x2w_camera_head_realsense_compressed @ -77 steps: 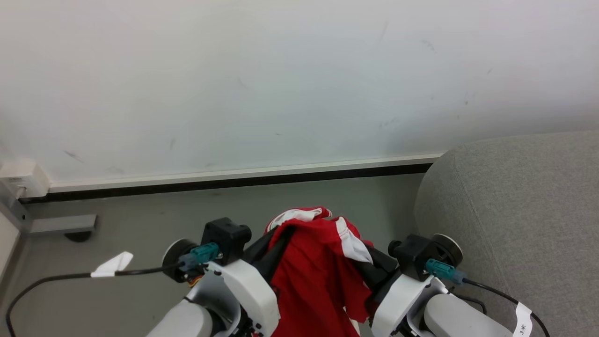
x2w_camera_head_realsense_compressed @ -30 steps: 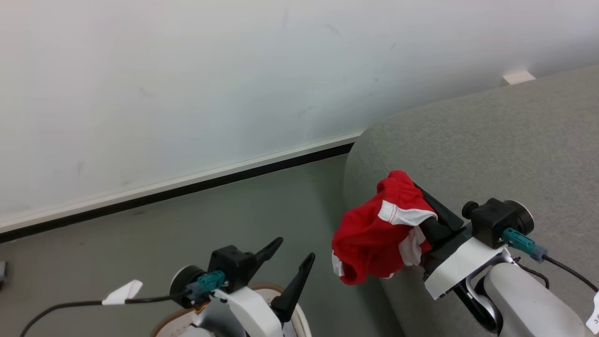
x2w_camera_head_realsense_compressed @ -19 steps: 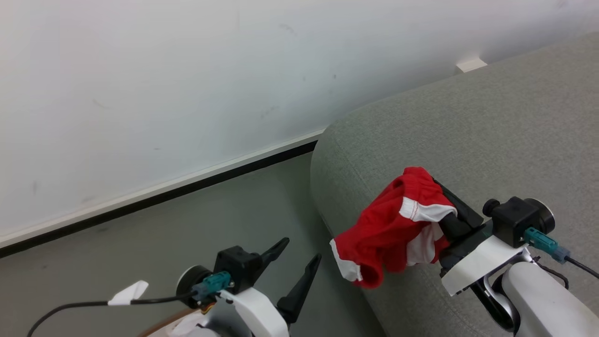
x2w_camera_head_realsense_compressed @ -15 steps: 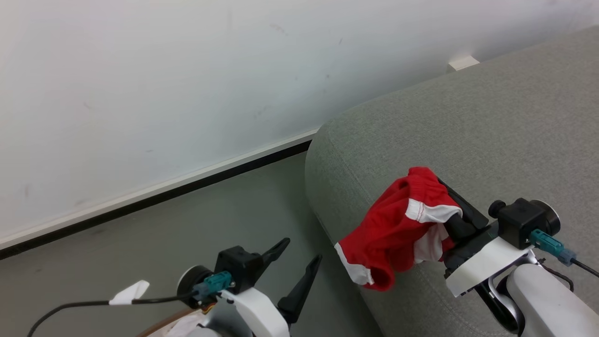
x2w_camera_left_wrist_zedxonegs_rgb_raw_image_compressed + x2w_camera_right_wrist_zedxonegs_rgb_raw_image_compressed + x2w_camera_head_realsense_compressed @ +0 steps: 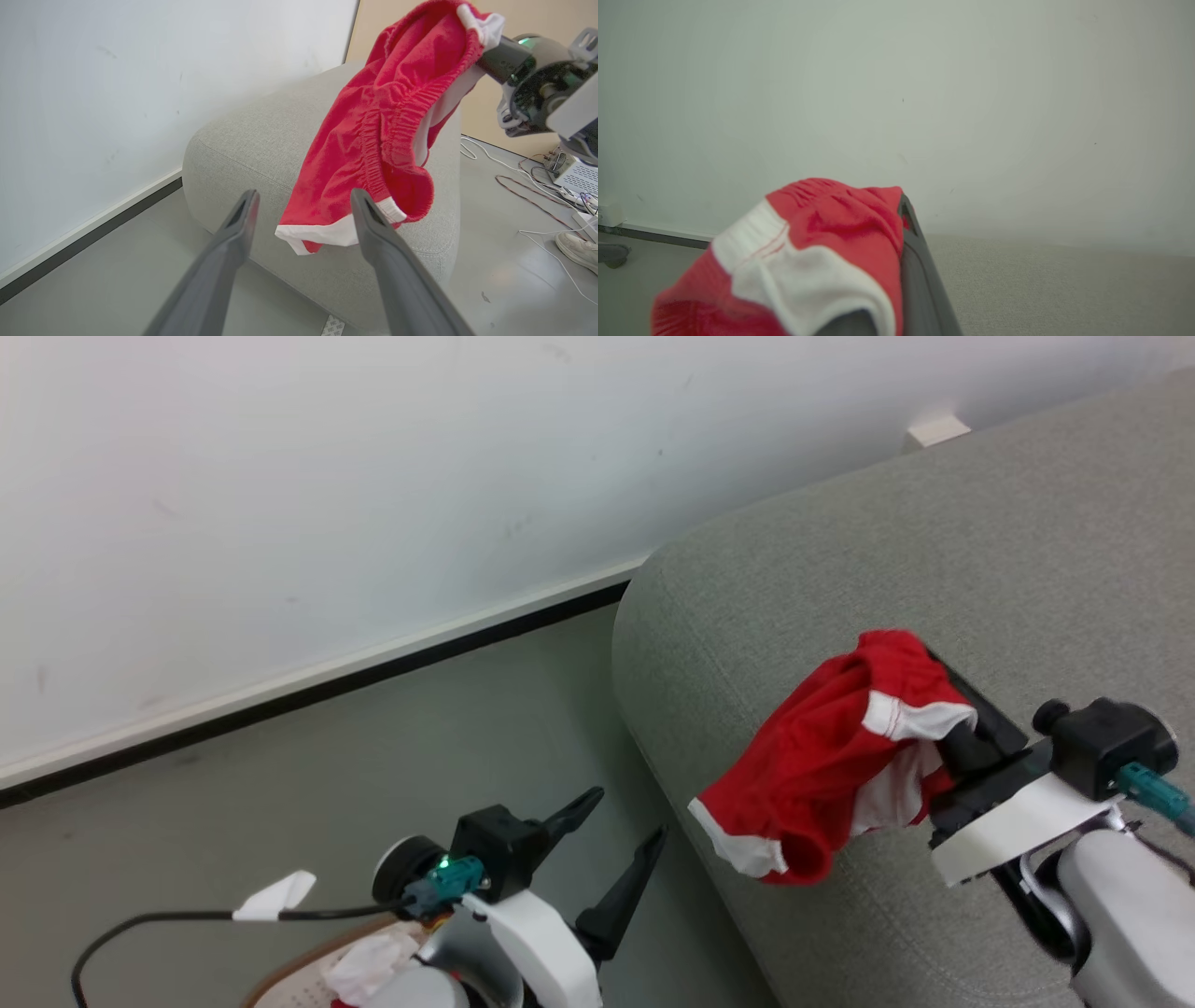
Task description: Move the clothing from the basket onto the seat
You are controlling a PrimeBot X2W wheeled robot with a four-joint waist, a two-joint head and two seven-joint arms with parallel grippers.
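— Where is the clothing?

— A pair of red shorts (image 5: 831, 775) with white trim hangs over the seat (image 5: 840, 569), at its edge near the rounded corner. The right gripper (image 5: 938, 665) has its jaws shut tight on the waistband. In the left wrist view the shorts (image 5: 373, 126) droop from that grip, with the white hem lowest, in front of the seat's (image 5: 261, 140) side. I cannot tell whether the cloth brushes the cushion.

— And from the right wrist?

— The red and white fabric (image 5: 822, 242) is bunched over the dark fingers (image 5: 915, 261), and the seat's (image 5: 1064, 289) grey top lies beyond.

— What about the basket?

— The basket (image 5: 308, 959) stands on the floor (image 5: 327, 784), well apart from the seat and partly hidden under the left arm. Inside it I see crumpled white cloth (image 5: 373, 957) and a scrap of red; the rest of its contents is hidden.

— And the left gripper?

— The left gripper (image 5: 629, 812) is spread wide and holds nothing. It is above the floor beside the seat, and its fingers (image 5: 233, 233) point toward the hanging shorts.

— Anything beyond?

— A pale wall (image 5: 280, 476) runs behind the seat.
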